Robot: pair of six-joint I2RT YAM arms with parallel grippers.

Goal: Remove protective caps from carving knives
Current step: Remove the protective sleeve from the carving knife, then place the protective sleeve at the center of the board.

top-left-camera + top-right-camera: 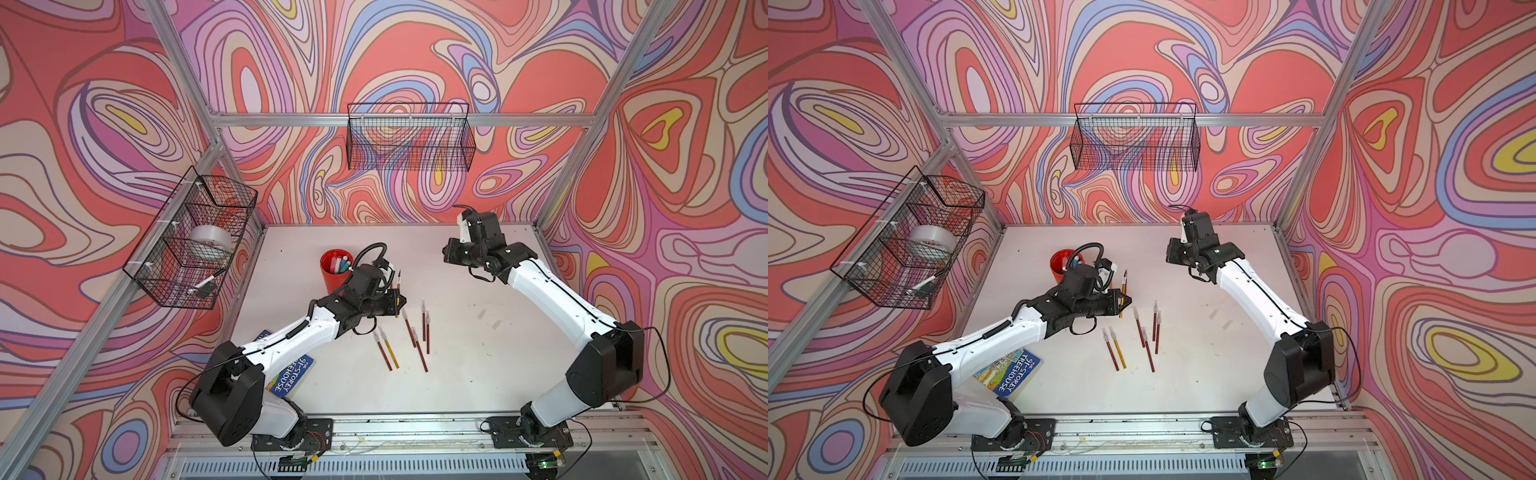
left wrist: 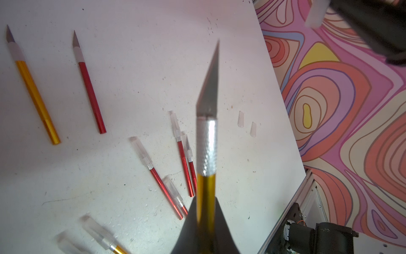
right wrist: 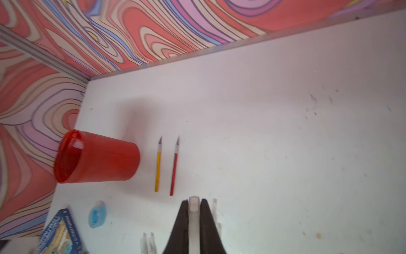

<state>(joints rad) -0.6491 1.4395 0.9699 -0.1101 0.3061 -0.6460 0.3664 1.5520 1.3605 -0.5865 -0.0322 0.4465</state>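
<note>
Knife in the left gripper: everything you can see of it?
The held carving knife has a thin, shiny gold-yellow handle, a knurled silver collar and a grey pointed blade, bare, with no cap. The left gripper has its jaws shut on the handle behind the collar; the blade sticks out beyond them. In a top view the knife appears lifted off the table, tip pointing to the far side.

Yellow carving knife [image 2: 206,154], red cup [image 3: 96,156]

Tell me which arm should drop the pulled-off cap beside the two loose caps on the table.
Right, probably. The right gripper is shut on the cap, and the two loose caps lie on its side of the table. The left gripper is busy, shut on the bare yellow knife.
</note>
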